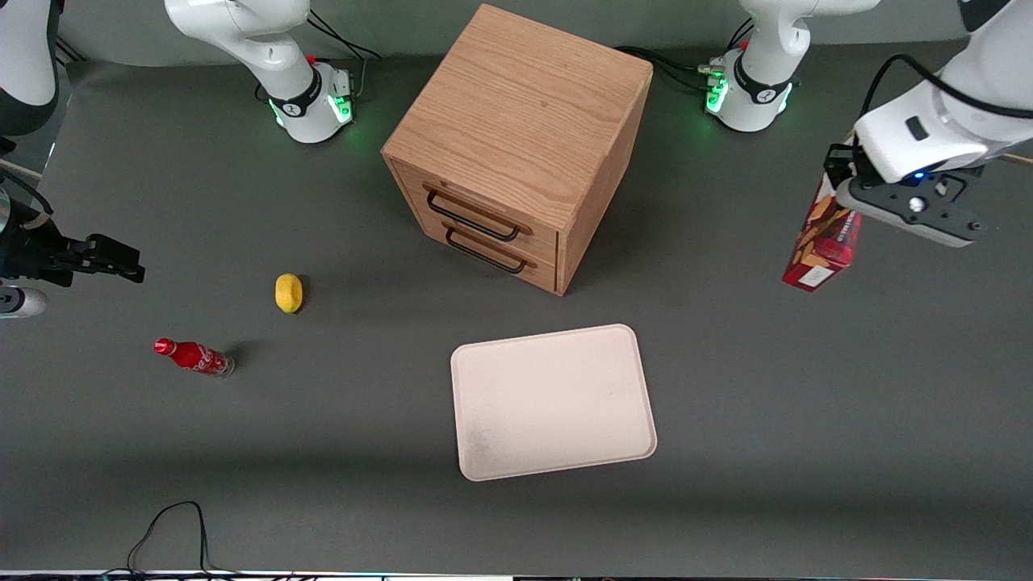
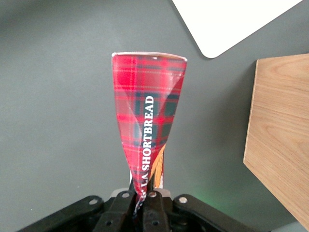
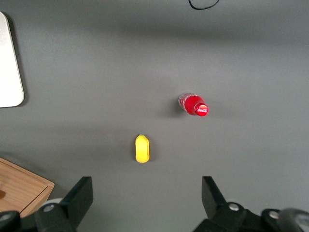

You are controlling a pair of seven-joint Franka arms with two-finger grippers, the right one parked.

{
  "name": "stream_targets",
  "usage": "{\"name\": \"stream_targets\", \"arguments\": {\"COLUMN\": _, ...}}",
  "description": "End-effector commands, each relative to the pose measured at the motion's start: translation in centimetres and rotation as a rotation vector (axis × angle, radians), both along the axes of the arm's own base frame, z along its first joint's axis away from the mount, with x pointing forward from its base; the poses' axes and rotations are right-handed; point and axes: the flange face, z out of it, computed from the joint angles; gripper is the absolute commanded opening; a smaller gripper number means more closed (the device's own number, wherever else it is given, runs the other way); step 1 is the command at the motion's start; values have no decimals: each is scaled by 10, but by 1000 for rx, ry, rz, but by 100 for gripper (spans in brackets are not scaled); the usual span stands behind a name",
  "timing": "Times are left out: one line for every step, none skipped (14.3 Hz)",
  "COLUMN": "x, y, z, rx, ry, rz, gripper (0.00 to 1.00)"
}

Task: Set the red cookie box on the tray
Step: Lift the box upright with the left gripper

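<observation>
Front view. Tool at the right edge of the frame, raised above the grey counter, clamped on the top end of the red cookie box. The box hangs nearly upright, slightly tilted, white panel at its lower end, clear of the counter. Tray lies flat at lower centre, well apart from the box and nearer the camera than the wooden drawer cabinet. The cabinet stands at upper centre, two drawers with dark handles facing the camera. At the left of the frame, toward the parked arm's end: a yellow lemon and a small red soda bottle lying on its side, near each other.

Left wrist view. Tool pinches the box at one end; its fingers are closed tight against the carton. Tartan pattern and the word "SHORTBREAD" run along the box. A tray corner and a cabinet side show past the box.

Right wrist view. Lemon at centre, bottle to its upper right, tray edge at the left edge, cabinet corner at lower left.
</observation>
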Motion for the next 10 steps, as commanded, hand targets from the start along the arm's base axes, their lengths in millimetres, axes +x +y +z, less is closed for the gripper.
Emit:
{"name": "stream_targets", "arguments": {"x": 15, "y": 2, "z": -1, "rx": 3, "ry": 6, "rz": 6, "gripper": 0}}
{"name": "stream_targets", "arguments": {"x": 23, "y": 1, "z": -1, "rx": -4, "ry": 2, "rz": 11, "gripper": 0}}
{"name": "stream_targets", "arguments": {"x": 33, "y": -2, "z": -2, "rx": -6, "ry": -2, "rz": 56, "gripper": 0}}
{"name": "stream_targets", "arguments": {"x": 45, "y": -11, "z": -8, "rx": -8, "ry": 0, "rz": 117, "gripper": 0}}
{"name": "stream_targets", "arguments": {"x": 56, "y": -22, "z": -18, "rx": -14, "ry": 2, "rz": 177, "gripper": 0}}
{"name": "stream_targets", "arguments": {"x": 69, "y": -44, "z": -29, "rx": -20, "ry": 1, "rz": 215, "gripper": 0}}
{"name": "stream_targets", "arguments": {"x": 83, "y": -62, "z": -40, "rx": -25, "ry": 2, "rz": 273, "gripper": 0}}
{"name": "stream_targets", "arguments": {"x": 95, "y": -88, "z": -55, "rx": -28, "ry": 2, "rz": 326, "gripper": 0}}
{"name": "stream_targets", "arguments": {"x": 107, "y": -114, "z": -72, "rx": -33, "ry": -10, "rz": 373, "gripper": 0}}
{"name": "stream_targets", "arguments": {"x": 114, "y": -142, "z": -90, "rx": -30, "ry": -32, "rz": 414, "gripper": 0}}
